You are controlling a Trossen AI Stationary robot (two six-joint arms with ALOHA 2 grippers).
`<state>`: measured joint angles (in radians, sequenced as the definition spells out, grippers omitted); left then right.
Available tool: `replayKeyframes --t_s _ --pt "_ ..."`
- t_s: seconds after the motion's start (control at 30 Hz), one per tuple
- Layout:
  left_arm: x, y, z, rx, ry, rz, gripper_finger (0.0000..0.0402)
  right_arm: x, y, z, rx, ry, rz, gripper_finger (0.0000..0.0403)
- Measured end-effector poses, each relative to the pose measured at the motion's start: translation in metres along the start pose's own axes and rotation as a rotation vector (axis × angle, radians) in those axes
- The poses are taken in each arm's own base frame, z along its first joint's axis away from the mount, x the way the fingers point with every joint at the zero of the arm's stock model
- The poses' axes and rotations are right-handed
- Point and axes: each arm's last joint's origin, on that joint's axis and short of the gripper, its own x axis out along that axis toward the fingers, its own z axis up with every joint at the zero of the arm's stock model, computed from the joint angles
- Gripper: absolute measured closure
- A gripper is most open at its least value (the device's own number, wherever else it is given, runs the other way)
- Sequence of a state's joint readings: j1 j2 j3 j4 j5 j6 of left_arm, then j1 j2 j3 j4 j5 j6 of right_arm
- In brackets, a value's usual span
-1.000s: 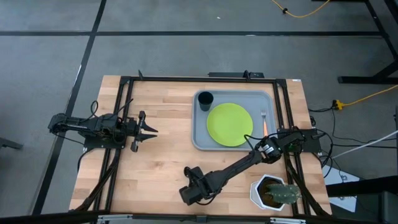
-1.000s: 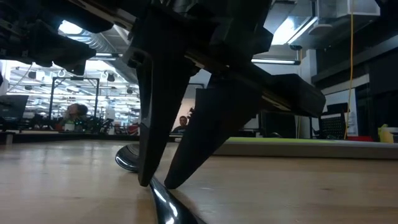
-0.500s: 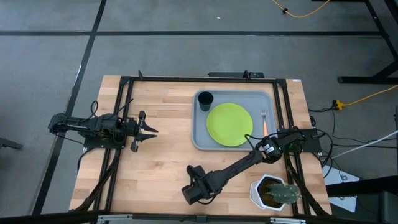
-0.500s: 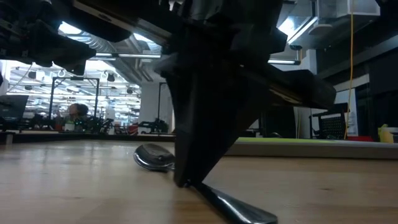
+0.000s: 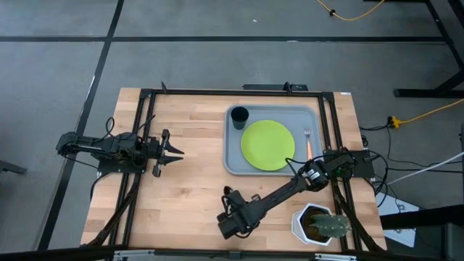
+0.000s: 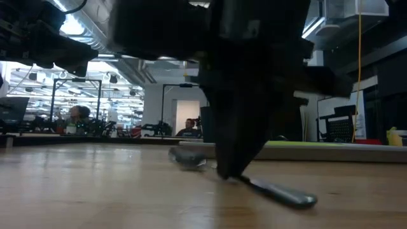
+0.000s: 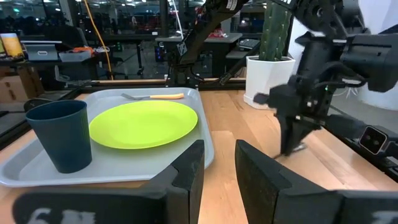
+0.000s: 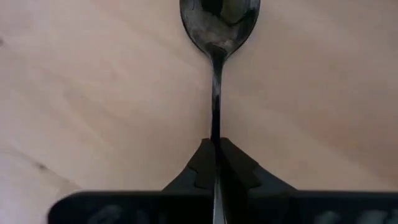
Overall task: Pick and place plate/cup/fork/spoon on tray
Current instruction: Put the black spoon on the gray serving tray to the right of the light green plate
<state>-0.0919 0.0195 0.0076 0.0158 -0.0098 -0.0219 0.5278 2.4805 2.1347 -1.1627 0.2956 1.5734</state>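
On the grey-blue tray point(image 5: 233, 156) at the back right, the lime-green plate point(image 5: 268, 145) lies flat, the dark cup point(image 5: 239, 115) stands upright in the far left corner, and the orange-handled fork point(image 5: 307, 139) lies along the right rim. The dark spoon point(image 8: 219, 18) is over bare wood near the front edge, with my right gripper point(image 5: 230, 223) shut on it; the gripper hides most of it from above. My left gripper point(image 5: 177, 153) waits open at the table's left, level, with nothing between its fingers. My right gripper pinches the spoon's thin handle point(image 8: 216, 134) between its two fingertips, nearer its bowl end. The fingers come steeply from above. The bowl point(image 6: 187, 158) sticks out on one side and the handle's free end point(image 6: 289, 195) on the other, low over the wood. I cannot tell whether it clears the table.
A white hexagonal pot with a cactus point(image 5: 319, 223) stands at the front right corner, close to my right arm. Bare wood lies between the tray and the table's left side. Black frame rails run along the table's edges.
My right gripper has shut on the spoon's handle, having stood with a finger on either side of it. It has then tipped and gone a little toward the table's back edge, taking the spoon along with it.
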Motion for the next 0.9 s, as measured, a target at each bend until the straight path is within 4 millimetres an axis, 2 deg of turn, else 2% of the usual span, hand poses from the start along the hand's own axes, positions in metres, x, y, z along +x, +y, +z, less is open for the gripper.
replayKeyframes --t_s 0.17,0.37,0.63,0.9 --pt "0.000 0.000 0.000 0.000 0.000 0.000 0.0319 -0.030 -0.001 0.007 -0.010 -0.057 -0.019 0.0397" --pt "0.000 0.000 0.000 0.000 0.000 0.000 0.0319 -0.049 -0.006 0.012 -0.021 -0.075 -0.064 0.0396" --pt "0.000 0.000 0.000 0.000 0.000 0.003 0.0319 -0.075 -0.020 0.024 -0.023 -0.182 -0.136 0.0396" --pt "0.000 0.000 0.000 0.000 0.000 0.003 0.0319 -0.097 -0.026 0.036 -0.054 -0.262 -0.093 0.0398"
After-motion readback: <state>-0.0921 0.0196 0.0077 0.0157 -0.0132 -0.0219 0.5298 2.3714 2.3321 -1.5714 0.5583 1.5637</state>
